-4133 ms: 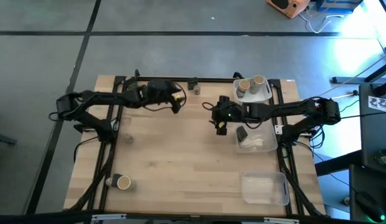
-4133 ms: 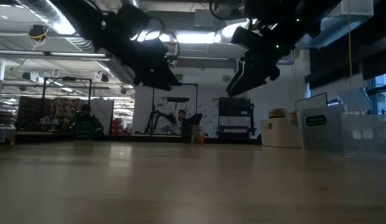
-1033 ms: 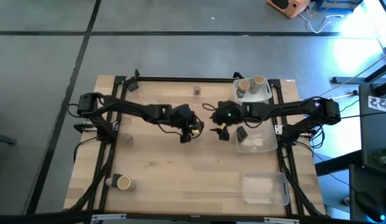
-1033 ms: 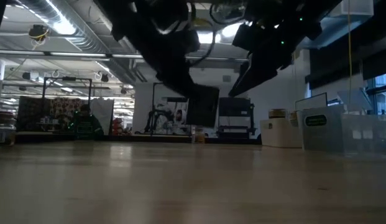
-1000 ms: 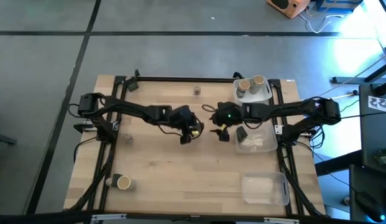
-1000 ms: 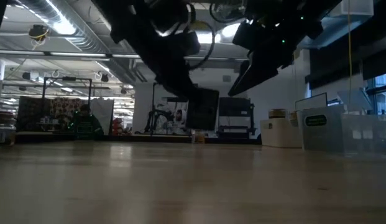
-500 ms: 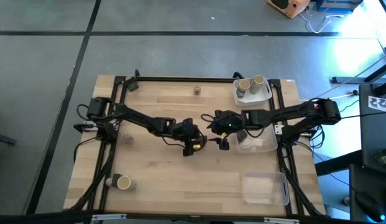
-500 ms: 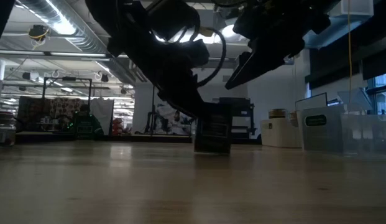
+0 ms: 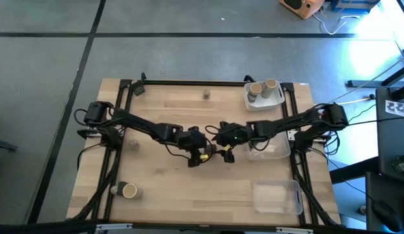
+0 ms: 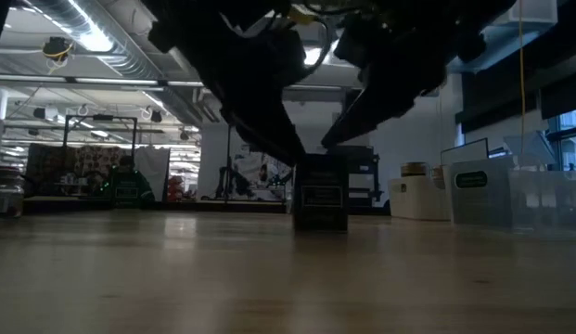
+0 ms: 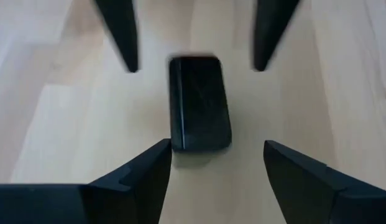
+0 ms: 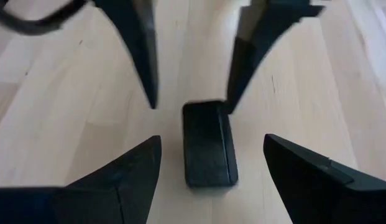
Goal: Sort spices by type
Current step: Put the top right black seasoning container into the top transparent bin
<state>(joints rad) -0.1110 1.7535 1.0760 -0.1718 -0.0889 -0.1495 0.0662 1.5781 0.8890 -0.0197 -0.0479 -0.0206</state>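
A dark block (image 9: 214,150) stands upright on the desk (image 9: 162,182) near its middle, between the two tools, and nothing grips it. The left tool (image 9: 203,154) sits just beside it with fingers spread wide, one right at its lower left edge and the other clear of it in the left wrist view (image 11: 199,102). The right tool (image 9: 226,153) faces it from the other side, also wide open and empty; its wrist view shows the block (image 12: 209,144) lying in line with the gap ahead of its fingers. In the low view the block (image 10: 321,192) rests flat on its base with both arms hanging over it. It looks like a small, rigid, light container with smooth, slightly glossy faces and rounded corners, so I judge it stiff enough to take a firm pinch but liable to slip or tip if caught off-centre or near the top. The best hold is likely across its two narrow flat sides, low to mid-height, fingers square to the faces. Other spices sit apart: two tan-topped jars (image 9: 262,86) in the white tray (image 9: 280,99) at the far right, one tan-topped jar (image 9: 129,190) at the near left, and a small one (image 9: 205,95) at the far edge. A clear tray (image 9: 277,197) lies near right.
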